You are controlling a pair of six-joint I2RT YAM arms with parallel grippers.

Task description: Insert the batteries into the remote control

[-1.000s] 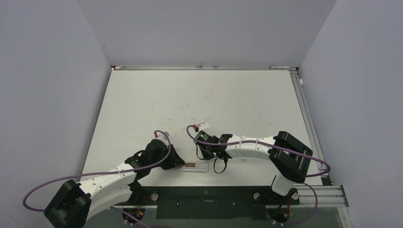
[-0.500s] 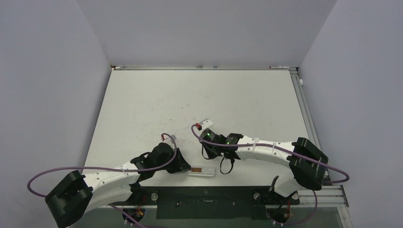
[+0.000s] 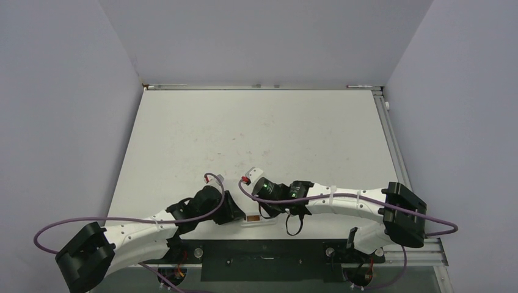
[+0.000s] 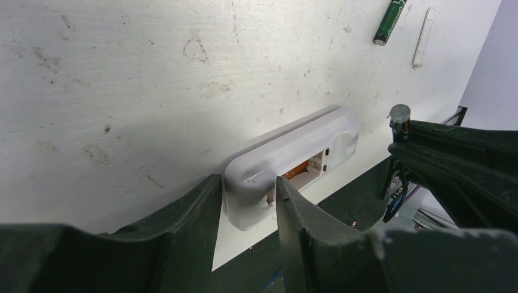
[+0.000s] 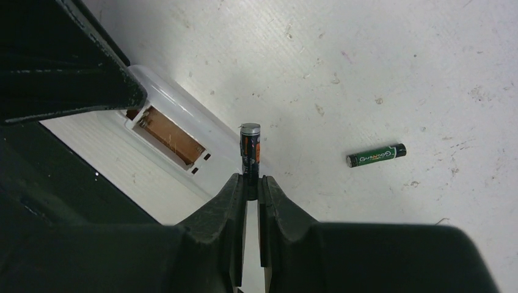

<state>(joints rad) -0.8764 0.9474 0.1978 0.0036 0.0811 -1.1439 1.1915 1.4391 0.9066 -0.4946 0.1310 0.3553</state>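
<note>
White plastic remote control point(image 4: 287, 155) lies back-up at the near edge of the worktop point(image 5: 366, 61), its battery bay point(image 5: 168, 137) open with a brown interior exposed. The left end effector point(image 4: 247, 183) straddles one end of it; I cannot tell whether it pinches or sits loose. The right end effector point(image 5: 251, 180) is clenched on the lower end of a battery point(image 5: 250, 146), upright, close beside the remote control. A second battery point(image 5: 375, 155), green, lies flat, well apart
</note>
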